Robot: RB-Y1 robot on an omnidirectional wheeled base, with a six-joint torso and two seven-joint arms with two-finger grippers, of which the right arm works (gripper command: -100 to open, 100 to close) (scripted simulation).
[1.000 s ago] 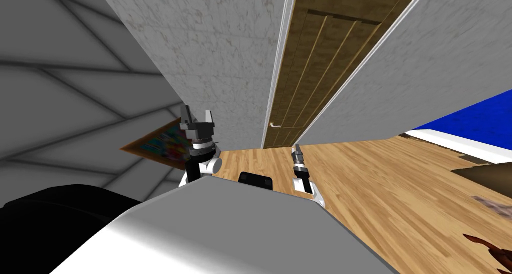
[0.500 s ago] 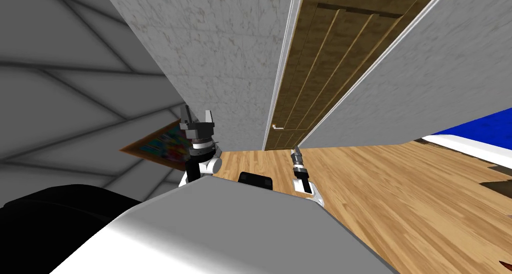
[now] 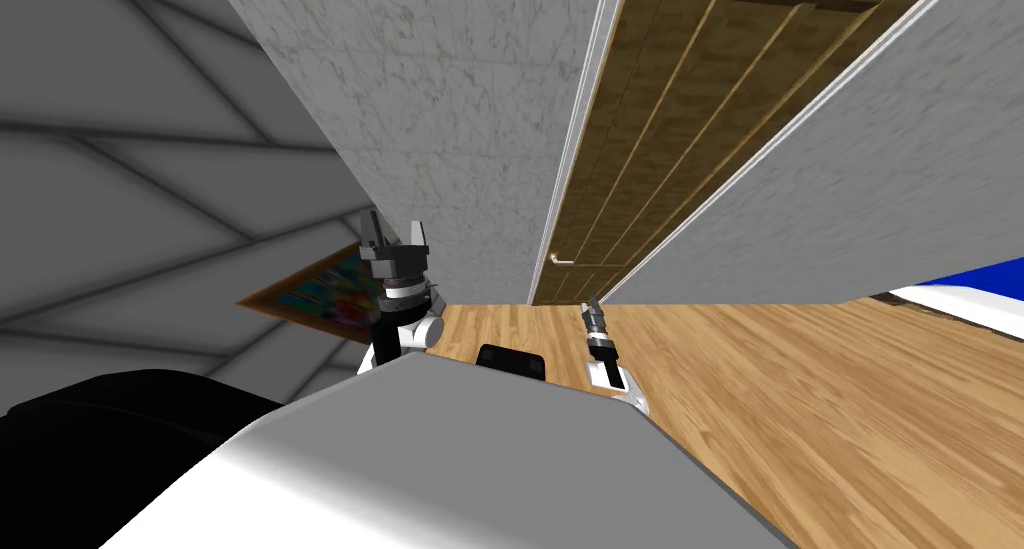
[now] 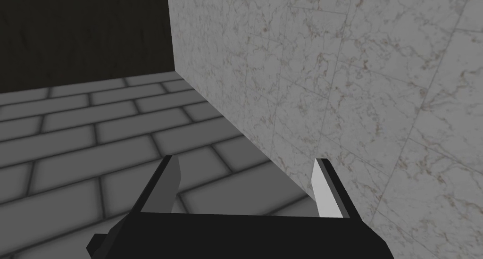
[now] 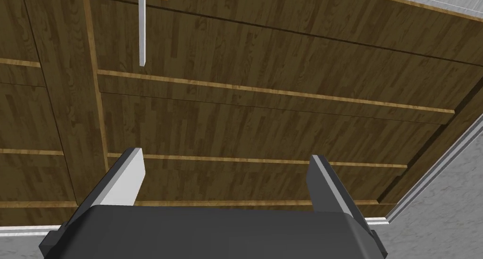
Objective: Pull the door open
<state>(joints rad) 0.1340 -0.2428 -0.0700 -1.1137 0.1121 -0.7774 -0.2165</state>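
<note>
A dark brown panelled wooden door (image 3: 660, 143) stands shut in a white frame straight ahead, with a small silver lever handle (image 3: 560, 260) near its left edge. My right gripper (image 3: 594, 304) is open, held low in front of the door and well short of it. In the right wrist view the door (image 5: 264, 105) spans the picture and the handle (image 5: 142, 29) lies far beyond the fingers (image 5: 128, 176), off to one side. My left gripper (image 3: 396, 235) is raised at the left, open, beside a marbled grey wall (image 4: 339, 91).
Marbled grey walls (image 3: 430, 123) flank the door on both sides. Light wooden floor (image 3: 820, 393) stretches to the right, with a blue and white thing (image 3: 975, 283) at the far right edge. A colourful framed picture (image 3: 325, 293) leans low at the left.
My whole view has shifted: the door looms larger and sits further right, the blue thing has slid towards the right edge. Both arms keep their pose against my body.
</note>
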